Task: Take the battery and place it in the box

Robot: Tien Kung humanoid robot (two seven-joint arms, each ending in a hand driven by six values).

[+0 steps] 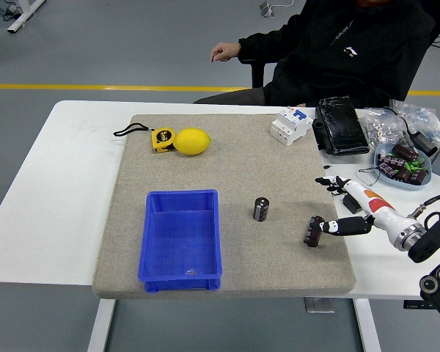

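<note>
Two dark cylindrical batteries are on the grey mat (pixel 227 169). One battery (pixel 261 209) stands upright near the middle. The other battery (pixel 313 230) lies on its side near the mat's right edge. A blue box (pixel 182 238) sits empty at the mat's front left. My right hand (pixel 330 207), white with black fingers, reaches in from the lower right with its fingers spread and holds nothing. Its thumb (pixel 346 226) lies right beside the lying battery, and I cannot tell whether they touch. The left arm is out of view.
A yellow tape measure (pixel 162 138) and a lemon (pixel 193 141) lie at the mat's back left. A white breaker (pixel 290 125), a black device (pixel 340 126), a bowl of small parts (pixel 401 165) and plastic bags (pixel 414 117) crowd the back right. A seated person's hand (pixel 224 51) stays off the table.
</note>
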